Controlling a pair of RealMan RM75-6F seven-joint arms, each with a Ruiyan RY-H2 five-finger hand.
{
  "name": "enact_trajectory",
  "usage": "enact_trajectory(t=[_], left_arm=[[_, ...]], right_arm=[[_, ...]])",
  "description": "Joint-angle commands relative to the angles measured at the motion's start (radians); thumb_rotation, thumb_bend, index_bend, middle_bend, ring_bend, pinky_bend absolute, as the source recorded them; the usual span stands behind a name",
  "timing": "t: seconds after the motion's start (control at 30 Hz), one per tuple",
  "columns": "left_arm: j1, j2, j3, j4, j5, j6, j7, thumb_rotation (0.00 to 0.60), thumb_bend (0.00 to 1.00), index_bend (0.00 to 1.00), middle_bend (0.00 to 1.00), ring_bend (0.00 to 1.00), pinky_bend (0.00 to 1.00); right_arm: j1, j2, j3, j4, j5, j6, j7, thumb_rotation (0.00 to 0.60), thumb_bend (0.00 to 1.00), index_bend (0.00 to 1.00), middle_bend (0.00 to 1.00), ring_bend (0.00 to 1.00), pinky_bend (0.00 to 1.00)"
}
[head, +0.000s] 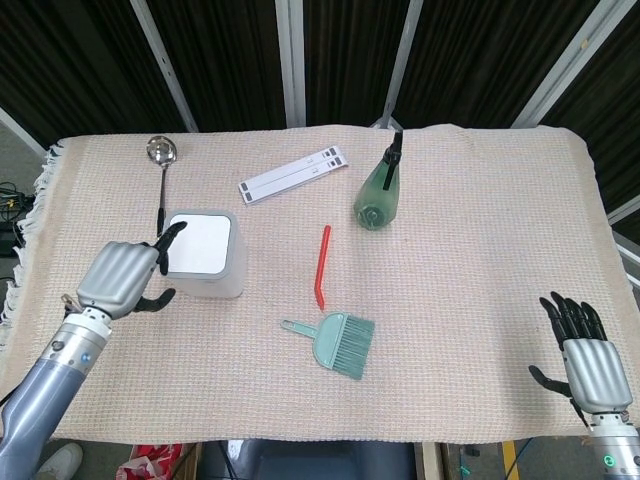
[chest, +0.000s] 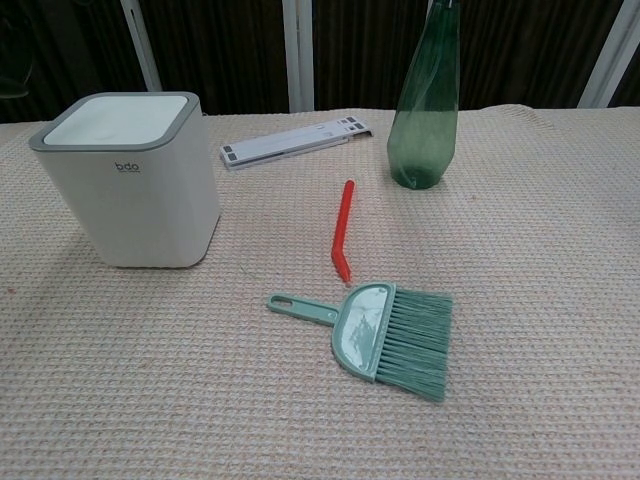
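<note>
I see the white bin (head: 205, 256) standing upright just right of my left hand (head: 120, 279), left of the red stick (head: 322, 266). The hand holds nothing, fingers loosely curled, one fingertip near the bin's rim; contact unclear. Bin: white, squared, grey-rimmed flat lid.

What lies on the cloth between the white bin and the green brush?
Only bare cloth lies between the white bin and the green brush, shown in the chest view.

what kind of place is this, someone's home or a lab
Probably a lab test table: a woven cloth under unrelated household props, a white bin, a spray bottle and a hand brush, before dark curtains on metal framing.
</note>
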Motion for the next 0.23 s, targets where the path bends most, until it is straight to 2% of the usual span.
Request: enact_trajectory(t=[0.03, 0.1, 0.13, 0.23], left_arm=[[0.273, -0.076, 0.162, 0.090, 0.424, 0.205, -0.110, 0.600, 0.13, 0.00, 0.03, 0.04, 0.19], [0.346, -0.127, 0.210, 0.173, 0.535, 0.266, -0.142, 0.600, 0.08, 0.00, 0.00, 0.00, 0.10], [0.394, -0.164, 0.238, 0.243, 0.607, 0.311, -0.164, 0.600, 0.06, 0.00, 0.00, 0.00, 0.09], [0.499, -0.261, 0.281, 0.442, 0.738, 0.428, -0.215, 0.600, 0.04, 0.00, 0.00, 0.00, 0.05]], right_arm=[[-0.001, 0.000, -0.001, 0.000, -0.005, 0.004, -0.005, 0.600, 0.21, 0.00, 0.00, 0.00, 0.00], [-0.002, 0.000, -0.002, 0.001, -0.010, 0.008, -0.009, 0.600, 0.21, 0.00, 0.00, 0.00, 0.00], [-0.003, 0.000, -0.002, 0.002, -0.014, 0.013, -0.011, 0.600, 0.21, 0.00, 0.00, 0.00, 0.00], [-0.006, -0.004, -0.002, 0.005, -0.022, 0.024, -0.015, 0.600, 0.21, 0.00, 0.00, 0.00, 0.00]])
